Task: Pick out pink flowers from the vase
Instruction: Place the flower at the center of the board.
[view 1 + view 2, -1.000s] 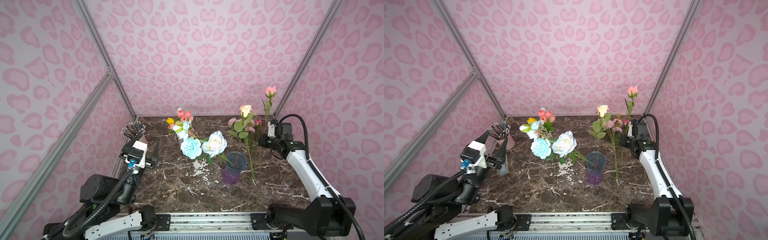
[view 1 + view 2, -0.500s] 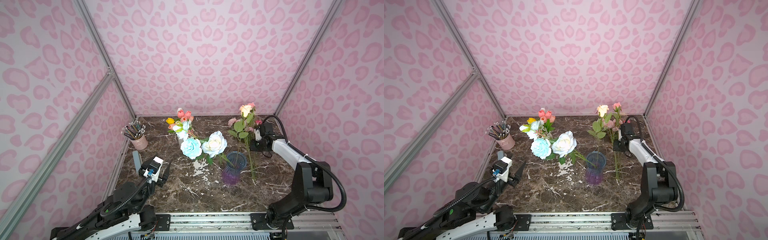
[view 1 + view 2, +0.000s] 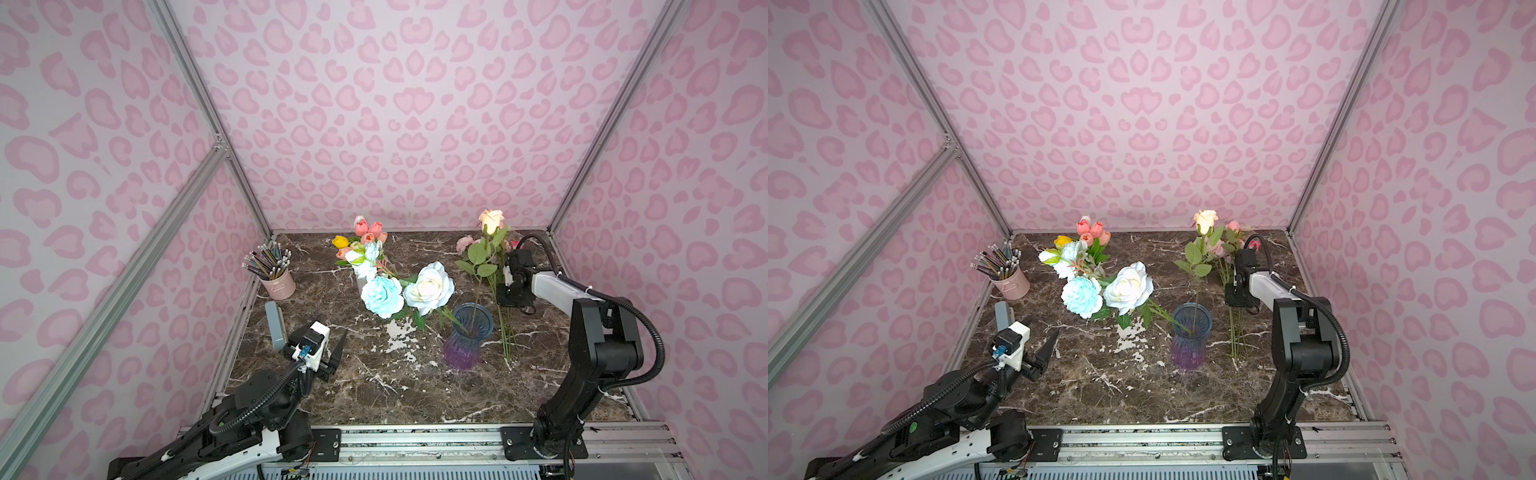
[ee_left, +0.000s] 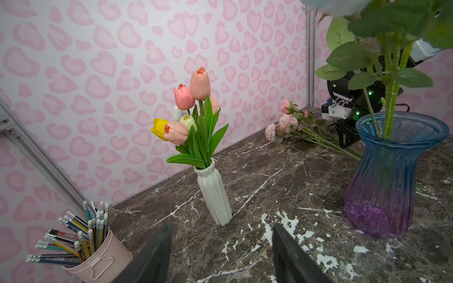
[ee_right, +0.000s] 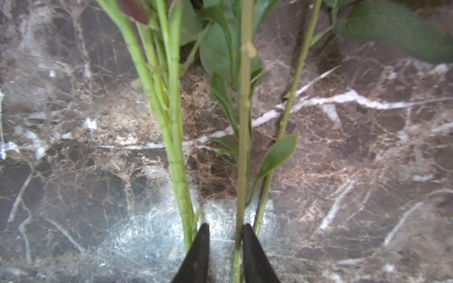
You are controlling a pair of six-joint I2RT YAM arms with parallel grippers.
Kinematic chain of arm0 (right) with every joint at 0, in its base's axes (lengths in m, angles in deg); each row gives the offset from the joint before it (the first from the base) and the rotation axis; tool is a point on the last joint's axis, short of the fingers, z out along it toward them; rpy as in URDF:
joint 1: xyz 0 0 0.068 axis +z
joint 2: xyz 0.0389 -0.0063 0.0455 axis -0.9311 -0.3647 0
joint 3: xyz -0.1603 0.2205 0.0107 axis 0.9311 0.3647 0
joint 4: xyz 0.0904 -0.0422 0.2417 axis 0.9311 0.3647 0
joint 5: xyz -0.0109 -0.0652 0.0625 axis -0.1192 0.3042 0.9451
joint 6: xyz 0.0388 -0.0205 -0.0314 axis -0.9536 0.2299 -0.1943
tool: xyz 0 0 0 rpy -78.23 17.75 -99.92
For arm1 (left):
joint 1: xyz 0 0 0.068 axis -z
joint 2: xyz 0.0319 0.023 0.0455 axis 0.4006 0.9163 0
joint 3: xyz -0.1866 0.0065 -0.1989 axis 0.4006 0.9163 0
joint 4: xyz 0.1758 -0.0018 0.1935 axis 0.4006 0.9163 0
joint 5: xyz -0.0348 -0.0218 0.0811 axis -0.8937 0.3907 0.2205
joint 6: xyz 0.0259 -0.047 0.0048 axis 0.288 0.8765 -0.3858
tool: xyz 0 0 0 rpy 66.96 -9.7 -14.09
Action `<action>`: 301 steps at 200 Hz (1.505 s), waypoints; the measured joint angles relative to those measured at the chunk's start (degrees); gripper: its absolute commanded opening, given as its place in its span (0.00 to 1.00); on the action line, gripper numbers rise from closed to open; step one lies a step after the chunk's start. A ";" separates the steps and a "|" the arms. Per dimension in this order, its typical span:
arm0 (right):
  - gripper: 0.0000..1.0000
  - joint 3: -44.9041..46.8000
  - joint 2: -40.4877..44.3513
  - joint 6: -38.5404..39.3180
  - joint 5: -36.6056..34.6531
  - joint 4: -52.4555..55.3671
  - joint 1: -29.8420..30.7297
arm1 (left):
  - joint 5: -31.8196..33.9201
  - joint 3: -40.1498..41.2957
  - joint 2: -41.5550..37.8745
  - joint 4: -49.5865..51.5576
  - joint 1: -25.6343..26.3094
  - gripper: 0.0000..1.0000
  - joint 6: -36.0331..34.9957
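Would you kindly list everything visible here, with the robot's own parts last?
glass vase: one, blue fading to purple, table centre-right
peach rose: one, upright in glass vase
white rose: one, leaning left from glass vase
blue bloom: one, pale, beside white rose
pink flowers: several, lying far right on table
tulips: salmon, yellow, white, in white vase at back
pencil cup: one, pink, far left
grey block: one, lying at left edge
left hand: open, empty, front left
right hand: open, a stem between its fingers

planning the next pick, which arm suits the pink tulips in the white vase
Left, likely: the left gripper is open, empty and faces the white vase. The right gripper is at the laid pink flowers, a stem between its jaws.
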 measured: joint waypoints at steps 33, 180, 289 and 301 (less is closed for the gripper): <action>0.41 -0.28 4.09 -0.02 -1.27 0.13 0.76 | 0.00 0.31 0.31 -0.35 0.00 0.66 -0.83; 0.46 23.21 63.47 -7.56 2.89 -7.45 19.15 | -13.44 1.31 6.54 1.70 0.04 0.64 10.56; 0.50 23.23 78.66 -39.87 16.06 7.61 20.13 | -19.45 3.30 16.52 -0.44 0.04 0.65 16.83; 0.51 23.61 78.93 -43.76 18.62 6.36 20.13 | -19.45 3.43 16.00 -1.01 0.04 0.65 16.90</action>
